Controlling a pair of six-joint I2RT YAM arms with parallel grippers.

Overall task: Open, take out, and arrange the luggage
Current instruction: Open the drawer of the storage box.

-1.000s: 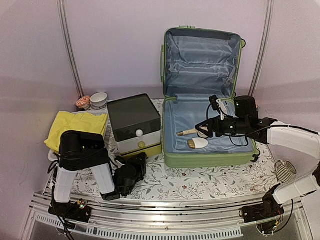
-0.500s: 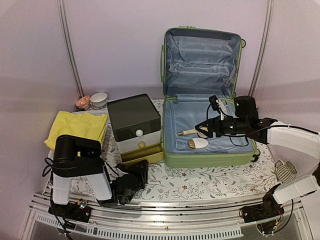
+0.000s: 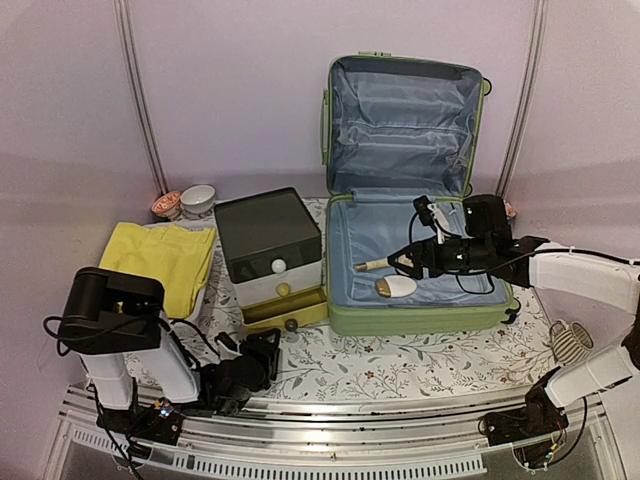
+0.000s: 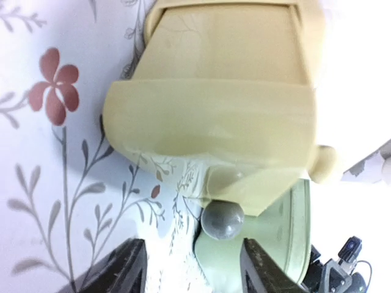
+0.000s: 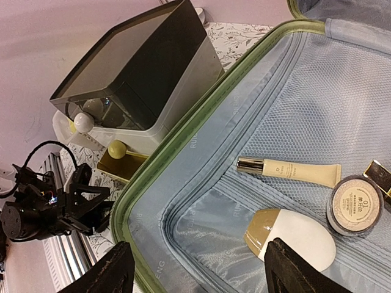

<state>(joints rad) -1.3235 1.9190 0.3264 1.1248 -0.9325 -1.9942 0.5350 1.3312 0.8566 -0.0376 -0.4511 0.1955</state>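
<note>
Lying along the right edge of the tabletop (image 3: 400, 365), the luggage (image 3: 420, 320) is open, its lid upright at the far edge and the pale blue lining showing. In the lower half lie a cream tube (image 5: 287, 171), a round compact (image 5: 354, 204) and a white oval item with a tan end (image 5: 293, 238). The right hand (image 3: 405, 262) hovers over them, fingers (image 5: 116, 271) spread, with nothing between. The left hand (image 3: 265, 348) is low near the near edge, also spread and holding nothing, facing the drawer box (image 3: 265, 235), whose yellow bottom drawer (image 3: 285, 308) is pulled out.
</note>
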